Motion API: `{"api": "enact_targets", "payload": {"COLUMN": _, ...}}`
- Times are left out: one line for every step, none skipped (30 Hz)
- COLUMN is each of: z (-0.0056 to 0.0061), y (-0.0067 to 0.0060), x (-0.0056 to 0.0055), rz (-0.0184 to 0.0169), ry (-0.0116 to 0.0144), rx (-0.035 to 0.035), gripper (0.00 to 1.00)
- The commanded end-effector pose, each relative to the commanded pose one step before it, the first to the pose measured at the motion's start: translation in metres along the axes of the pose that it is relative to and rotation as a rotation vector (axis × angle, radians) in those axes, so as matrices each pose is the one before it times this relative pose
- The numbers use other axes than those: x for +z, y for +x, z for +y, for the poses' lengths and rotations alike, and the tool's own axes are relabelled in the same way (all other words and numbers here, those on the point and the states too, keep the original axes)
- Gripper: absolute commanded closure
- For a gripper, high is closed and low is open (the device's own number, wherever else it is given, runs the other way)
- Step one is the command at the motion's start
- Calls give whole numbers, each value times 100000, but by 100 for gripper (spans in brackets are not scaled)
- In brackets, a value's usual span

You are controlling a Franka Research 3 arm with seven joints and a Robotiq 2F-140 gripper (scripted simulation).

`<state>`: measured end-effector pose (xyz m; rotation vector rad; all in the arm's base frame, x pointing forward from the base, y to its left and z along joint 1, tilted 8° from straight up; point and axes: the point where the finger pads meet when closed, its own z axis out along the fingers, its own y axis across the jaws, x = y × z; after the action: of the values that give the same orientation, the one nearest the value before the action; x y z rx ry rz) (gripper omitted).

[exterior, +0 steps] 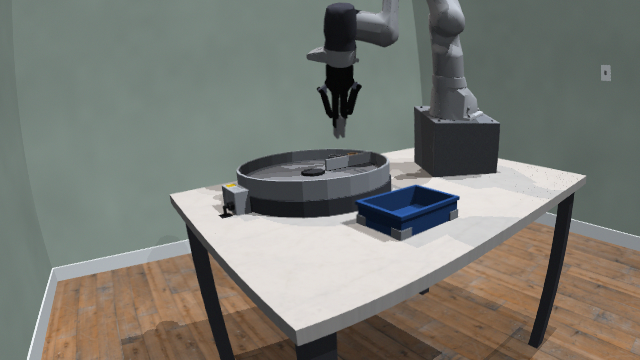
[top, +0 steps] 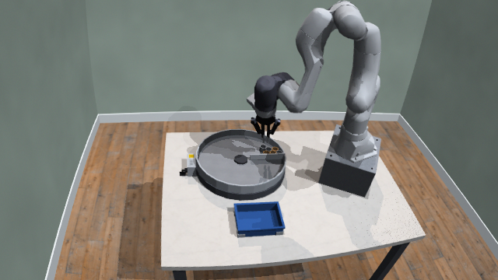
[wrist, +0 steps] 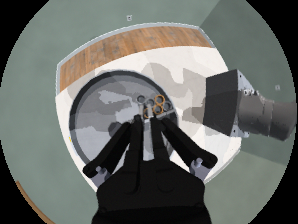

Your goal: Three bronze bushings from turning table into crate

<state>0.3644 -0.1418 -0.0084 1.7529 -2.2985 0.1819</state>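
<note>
The grey round turning table (top: 240,165) stands on the white table top. A small cluster of bushings (top: 269,149) sits at its far right, behind a short grey bar (top: 266,156). Some are bronze and at least one is grey. In the wrist view the cluster (wrist: 154,102) lies just beyond my fingertips. My gripper (top: 265,136) hangs high above that side of the turning table, pointing down, its fingers shut with nothing between them; it also shows in the exterior view (exterior: 340,131). The blue crate (top: 259,218) stands in front of the turning table and looks empty.
A dark hub (top: 240,159) marks the turning table's centre. A small grey control box (top: 191,165) sits at its left edge. The arm's dark base block (top: 350,171) stands on the table's right side.
</note>
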Motion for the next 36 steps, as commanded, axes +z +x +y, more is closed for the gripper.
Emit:
{"api": "enact_targets", "payload": {"z": 425, "y": 410, "x": 406, "rz": 4924, "ry": -2276, "rx": 15853, "gripper": 94}}
{"api": "enact_targets", "payload": {"z": -35, "y": -51, "x": 49, "rz": 905, "ry": -144, "rx": 734, "gripper": 94}}
{"api": "enact_targets", "payload": {"z": -33, "y": -61, "x": 54, "rz": 898, "ry": -192, "rx": 741, "gripper": 94}}
{"api": "enact_targets", "payload": {"z": 0, "y": 0, "x": 0, "rz": 0, "ry": 0, "rx": 0, "gripper": 94}}
{"api": "enact_targets", "payload": {"z": 0, "y": 0, "x": 0, "rz": 0, "ry": 0, "rx": 0, "gripper": 94}}
{"api": "enact_targets", "payload": {"z": -79, "y": -189, "x": 155, "rz": 2348, "ry": -637, "rx": 1971, "gripper": 94}}
{"api": "enact_targets", "payload": {"z": -28, "y": -143, "x": 103, "rz": 1358, "ry": -536, "rx": 1157, "gripper": 94}}
{"api": "enact_targets", "payload": {"z": -22, "y": -97, "x": 69, "rz": 971, "ry": -339, "rx": 818, "gripper": 94}}
{"api": "enact_targets", "payload": {"z": -22, "y": -88, "x": 62, "rz": 910, "ry": -287, "rx": 761, "gripper": 94}}
{"api": "enact_targets", "payload": {"z": -23, "y": -85, "x": 59, "rz": 914, "ry": -259, "rx": 760, "gripper": 94}}
{"api": "enact_targets", "payload": {"z": -25, "y": -86, "x": 59, "rz": 952, "ry": -239, "rx": 788, "gripper": 94}}
{"api": "enact_targets", "payload": {"z": -28, "y": -87, "x": 59, "rz": 1000, "ry": -220, "rx": 824, "gripper": 94}}
{"api": "enact_targets", "payload": {"z": -31, "y": -89, "x": 59, "rz": 1041, "ry": -200, "rx": 857, "gripper": 94}}
{"api": "enact_targets", "payload": {"z": -33, "y": -89, "x": 57, "rz": 1075, "ry": -173, "rx": 883, "gripper": 94}}
{"api": "enact_targets", "payload": {"z": -26, "y": -107, "x": 61, "rz": 1031, "ry": -400, "rx": 889, "gripper": 94}}
{"api": "enact_targets", "payload": {"z": -24, "y": -109, "x": 61, "rz": 1069, "ry": -397, "rx": 914, "gripper": 94}}
{"api": "enact_targets", "payload": {"z": -23, "y": -110, "x": 60, "rz": 1109, "ry": -381, "rx": 938, "gripper": 94}}
{"api": "enact_targets", "payload": {"z": -21, "y": -110, "x": 59, "rz": 1144, "ry": -361, "rx": 958, "gripper": 94}}
{"api": "enact_targets", "payload": {"z": -19, "y": -110, "x": 57, "rz": 1174, "ry": -339, "rx": 974, "gripper": 94}}
{"api": "enact_targets", "payload": {"z": -14, "y": -93, "x": 47, "rz": 1018, "ry": -268, "rx": 837, "gripper": 94}}
{"api": "enact_targets", "payload": {"z": 0, "y": 0, "x": 0, "rz": 0, "ry": 0, "rx": 0, "gripper": 94}}
{"api": "enact_targets", "payload": {"z": 0, "y": 0, "x": 0, "rz": 0, "ry": 0, "rx": 0, "gripper": 94}}
{"api": "enact_targets", "payload": {"z": -11, "y": -77, "x": 38, "rz": 860, "ry": -208, "rx": 702, "gripper": 94}}
{"api": "enact_targets", "payload": {"z": -8, "y": -62, "x": 30, "rz": 704, "ry": -159, "rx": 573, "gripper": 94}}
{"api": "enact_targets", "payload": {"z": -5, "y": -48, "x": 23, "rz": 555, "ry": -118, "rx": 450, "gripper": 94}}
{"api": "enact_targets", "payload": {"z": -4, "y": -36, "x": 17, "rz": 417, "ry": -84, "rx": 337, "gripper": 94}}
{"api": "enact_targets", "payload": {"z": -2, "y": -25, "x": 12, "rz": 293, "ry": -57, "rx": 236, "gripper": 94}}
{"api": "enact_targets", "payload": {"z": -1, "y": -16, "x": 7, "rz": 186, "ry": -35, "rx": 150, "gripper": 94}}
{"api": "enact_targets", "payload": {"z": -1, "y": -9, "x": 4, "rz": 101, "ry": -19, "rx": 81, "gripper": 94}}
{"api": "enact_targets", "payload": {"z": 0, "y": -3, "x": 2, "rz": 40, "ry": -7, "rx": 32, "gripper": 94}}
{"api": "enact_targets", "payload": {"z": 0, "y": -1, "x": 0, "rz": 7, "ry": -1, "rx": 6, "gripper": 94}}
{"api": "enact_targets", "payload": {"z": 0, "y": 0, "x": 0, "rz": 0, "ry": 0, "rx": 0, "gripper": 94}}
{"api": "enact_targets", "payload": {"z": 0, "y": 0, "x": 0, "rz": 0, "ry": 0, "rx": 0, "gripper": 94}}
{"api": "enact_targets", "payload": {"z": 0, "y": 0, "x": 0, "rz": 0, "ry": 0, "rx": 0, "gripper": 94}}
{"api": "enact_targets", "payload": {"z": 0, "y": 0, "x": 0, "rz": 0, "ry": 0, "rx": 0, "gripper": 94}}
{"api": "enact_targets", "payload": {"z": 0, "y": 0, "x": 0, "rz": 0, "ry": 0, "rx": 0, "gripper": 94}}
